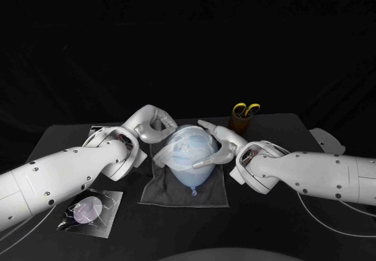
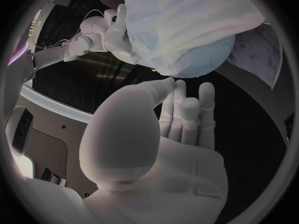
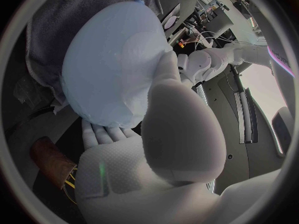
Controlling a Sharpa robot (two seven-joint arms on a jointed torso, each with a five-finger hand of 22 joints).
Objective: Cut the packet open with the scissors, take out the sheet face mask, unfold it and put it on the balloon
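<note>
A pale blue balloon (image 1: 186, 163) lies on a grey cloth (image 1: 164, 196) at the table's middle, knot toward me. The white sheet mask (image 1: 185, 145) is draped over its top, face holes showing, and hangs off one side (image 2: 187, 20). My left hand (image 1: 152, 126) sits at the balloon's far left edge; its fingers (image 2: 187, 109) are curled in, close by the balloon (image 2: 206, 59). My right hand (image 1: 218, 144) cups the balloon's right side, fingers (image 3: 102, 134) against the balloon (image 3: 112, 69) and thumb (image 3: 174, 109) alongside it.
The scissors (image 1: 248, 109), yellow-handled, stand in a brown cup (image 1: 241, 123) at the back right. The cut packet (image 1: 88, 210) lies flat at the front left beside my left arm. The cloth's front edge runs well back from the table's near side.
</note>
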